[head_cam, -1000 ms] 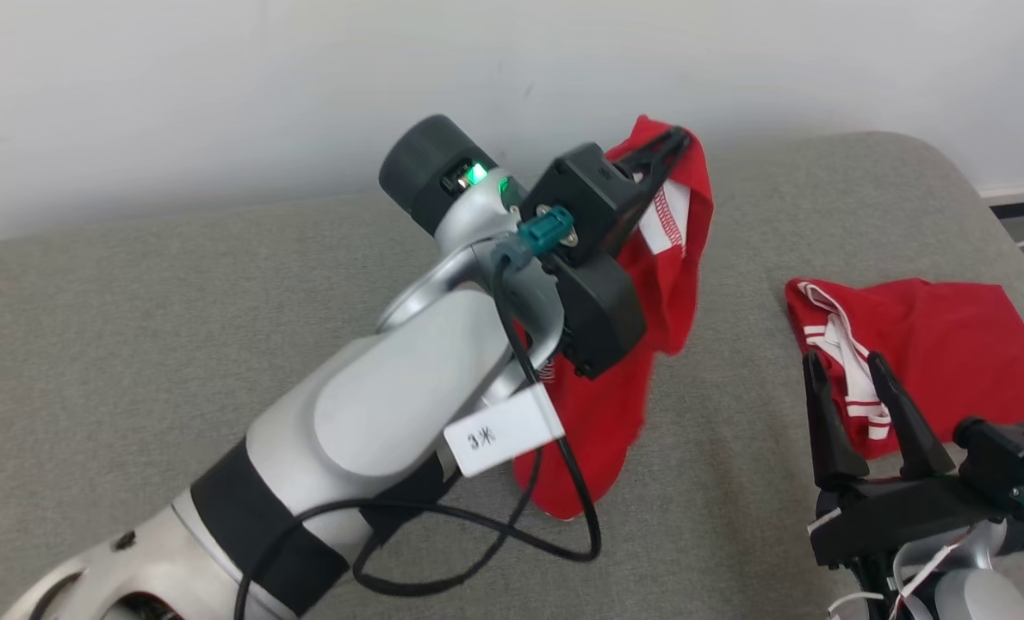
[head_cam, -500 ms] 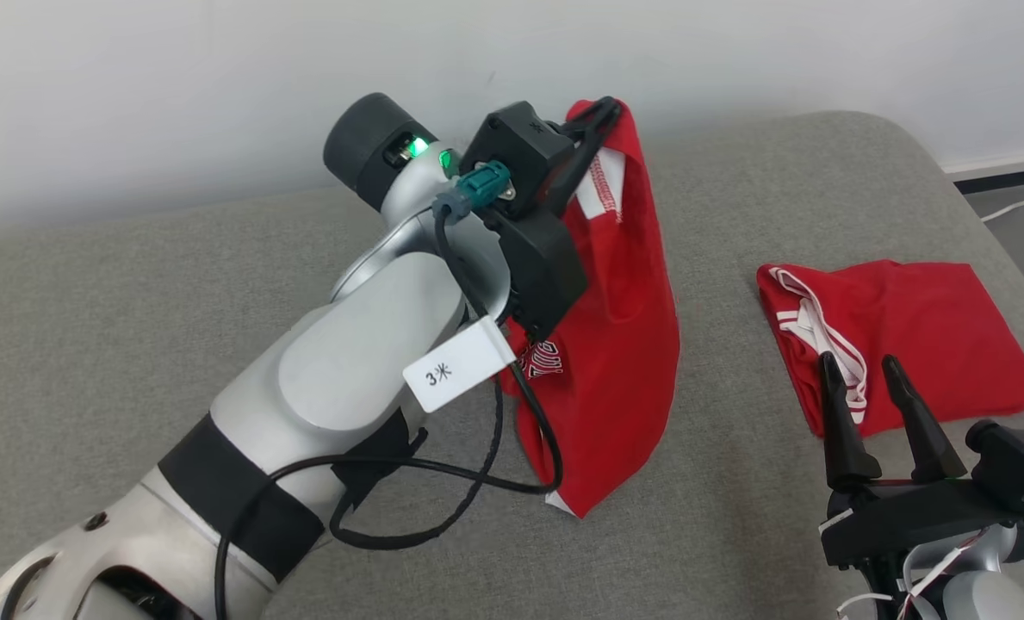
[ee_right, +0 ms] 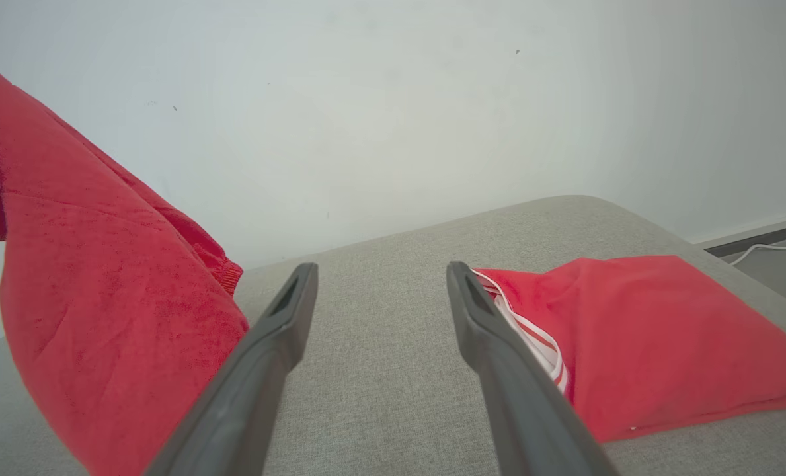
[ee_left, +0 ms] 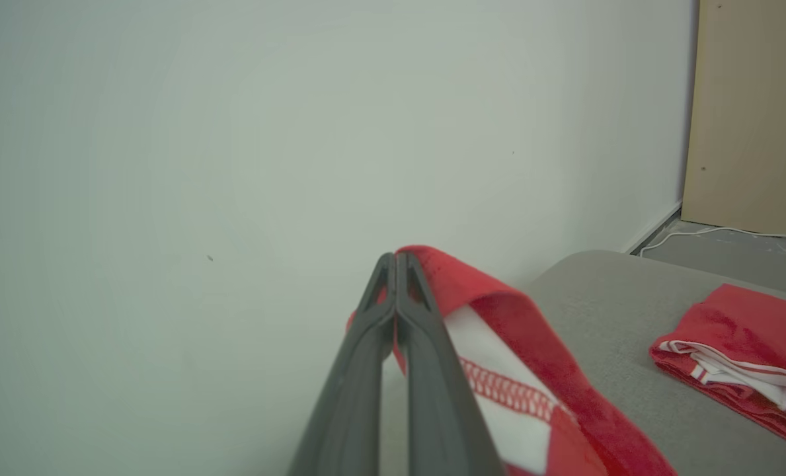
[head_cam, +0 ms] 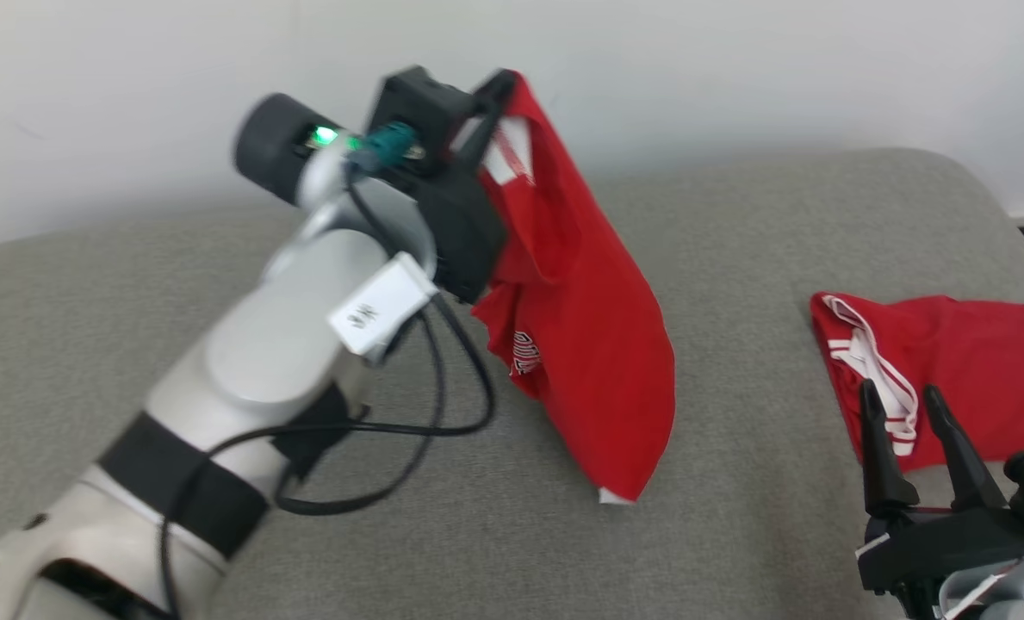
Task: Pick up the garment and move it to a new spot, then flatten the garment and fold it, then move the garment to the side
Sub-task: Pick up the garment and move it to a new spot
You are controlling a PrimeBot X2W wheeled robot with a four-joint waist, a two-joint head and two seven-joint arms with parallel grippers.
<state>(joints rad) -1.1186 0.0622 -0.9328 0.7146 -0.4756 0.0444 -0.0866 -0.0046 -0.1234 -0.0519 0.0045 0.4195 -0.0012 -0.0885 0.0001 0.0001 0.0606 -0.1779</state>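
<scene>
Head view, left side: my left forearm (head_cam: 279,344) runs from the lower left up toward top centre, motion-blurred. A white tag (head_cam: 382,301) and a black cable (head_cam: 443,413) loop hang off it, and a green light (head_cam: 322,135) shows near the wrist.

Left end effector (head_cam: 501,79) is at top centre against the white wall (head_cam: 778,69), pinched onto the top edge of the red garment (head_cam: 580,344). In the left wrist view the left end effector (ee_left: 396,259) has its fingers pressed flat together mid-frame. The garment's (ee_left: 531,324) red hem and white lining sit just to their right.

The garment hangs from that grip and drapes down and to the right. Its low corner is at bottom centre, at the grey cushion (head_cam: 89,301); I can't tell whether it touches. The white print on the cloth is unreadable.

Right side: a folded red piece (head_cam: 977,362) lies flat on the cushion, white striped trim on its left edge, well apart from the hanging garment.

Right end effector (head_cam: 899,392) is at lower right, fingers spread wide with nothing between them, tips overlapping the folded piece's near edge in frame. In the right wrist view the garment (ee_right: 102,297) hangs at the left. Bare cushion (ee_right: 379,370) lies between the right end effector's (ee_right: 381,271) fingers, and the folded piece (ee_right: 664,330) is at the right.
</scene>
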